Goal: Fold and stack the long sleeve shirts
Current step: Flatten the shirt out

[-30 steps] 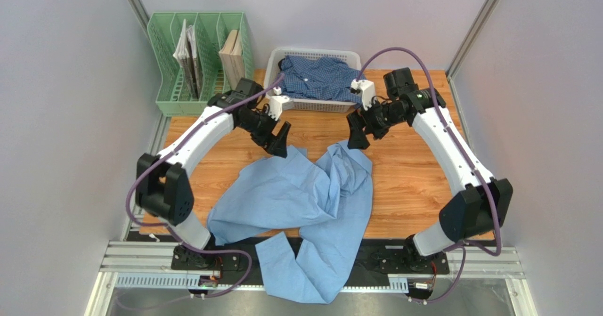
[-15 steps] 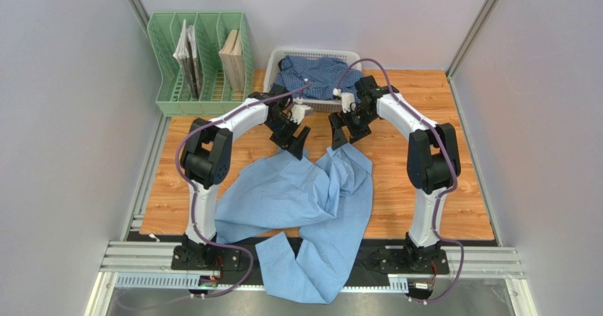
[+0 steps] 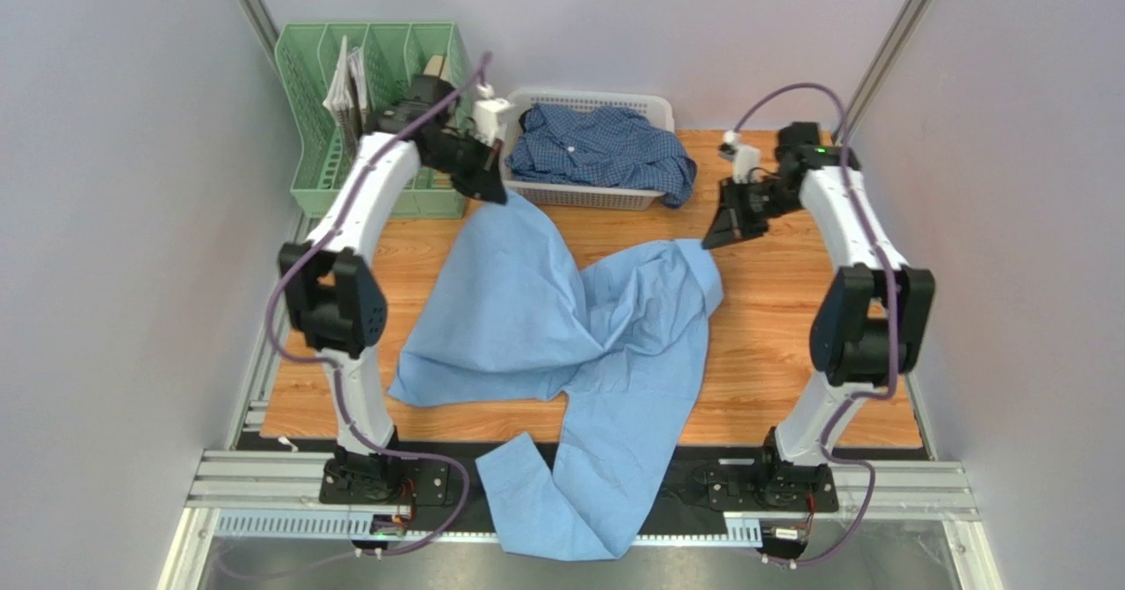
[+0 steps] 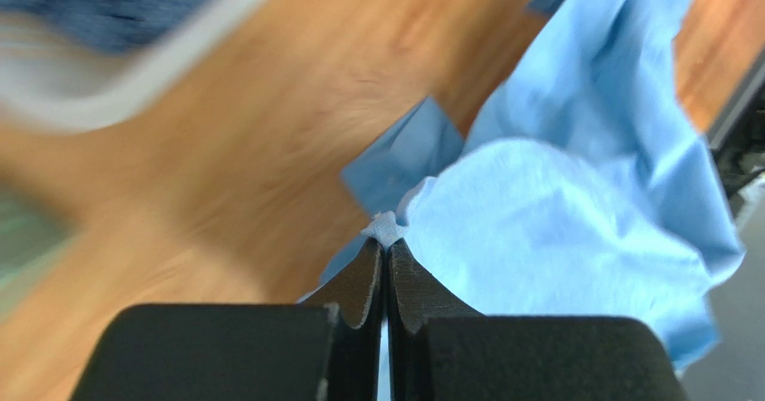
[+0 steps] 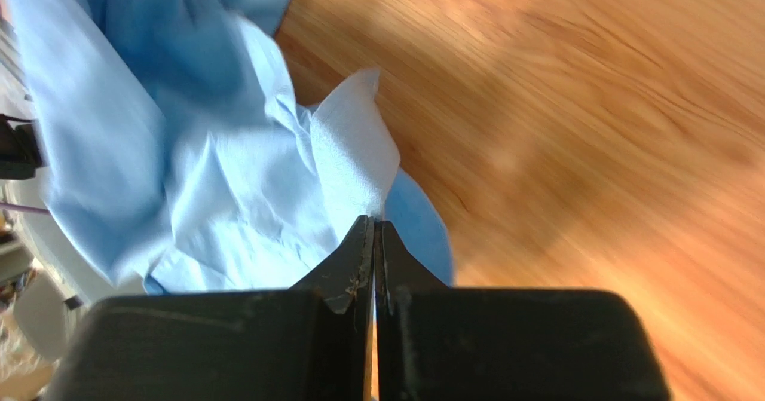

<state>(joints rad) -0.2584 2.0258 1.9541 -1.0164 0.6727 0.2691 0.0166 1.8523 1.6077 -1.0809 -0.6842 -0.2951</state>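
Overhead, my left gripper point(image 3: 486, 184) is clamped on a corner of the light blue shirt point(image 3: 568, 340) at upper left, my right gripper point(image 3: 724, 231) pinching its edge at upper right; the checked shirt point(image 3: 601, 146) fills the basket point(image 3: 581, 197) at top centre. Left wrist: jaws closed on blue cloth. Right wrist: likewise

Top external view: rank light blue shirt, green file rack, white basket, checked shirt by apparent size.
1. light blue shirt
2. green file rack
3. white basket and checked shirt: too close to rank; the shirt nearly fills the basket.
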